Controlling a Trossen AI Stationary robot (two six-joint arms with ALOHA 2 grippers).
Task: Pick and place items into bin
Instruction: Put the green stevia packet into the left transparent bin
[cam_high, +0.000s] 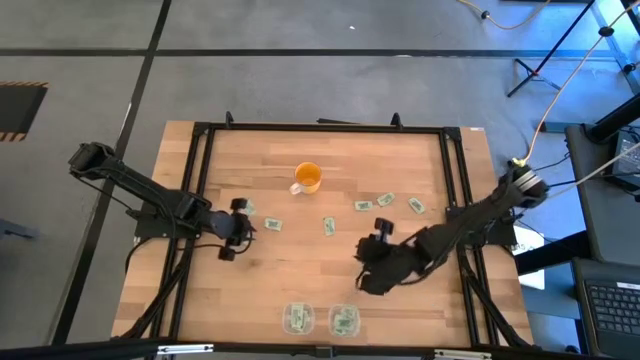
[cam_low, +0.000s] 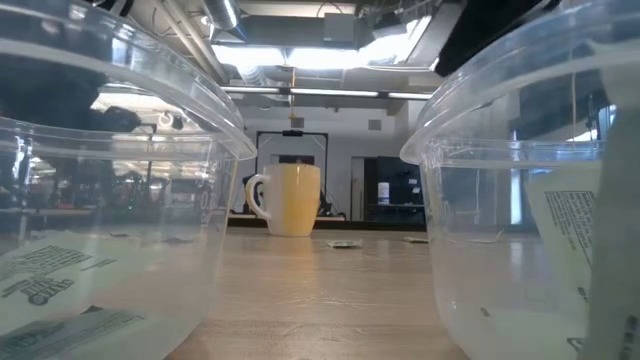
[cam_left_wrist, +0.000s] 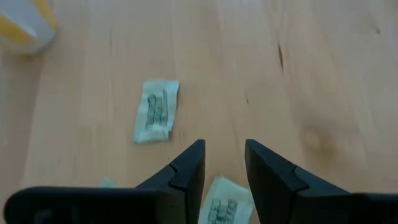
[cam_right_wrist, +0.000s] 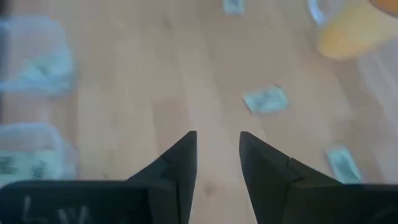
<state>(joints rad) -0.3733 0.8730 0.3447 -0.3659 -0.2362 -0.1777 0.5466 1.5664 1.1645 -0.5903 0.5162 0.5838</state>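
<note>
I'm reading the job as partway through. Two clear plastic bins (cam_high: 297, 318) are sitting side by side at the near edge of the desk (cam_high: 300, 285), and each is already holding pale green packets. Six or so packets are lying loose mid-desk — one (cam_high: 273, 224) just ahead of my left arm, one (cam_high: 329, 226) in the centre, and a cluster (cam_high: 386, 200) off to the right of the orange cup (cam_high: 307, 177).

My left claw (cam_left_wrist: 224, 163) is hovering low at the desk's left side with its fingers apart, gripping nothing; a packet (cam_left_wrist: 221, 202) is lying right under the gap and another (cam_left_wrist: 157, 110) just beyond it. My right claw (cam_right_wrist: 217, 152) is hanging over bare wood near the bins, fingers likewise apart and empty — I'm judging it free to go for the next loose packet.
</note>
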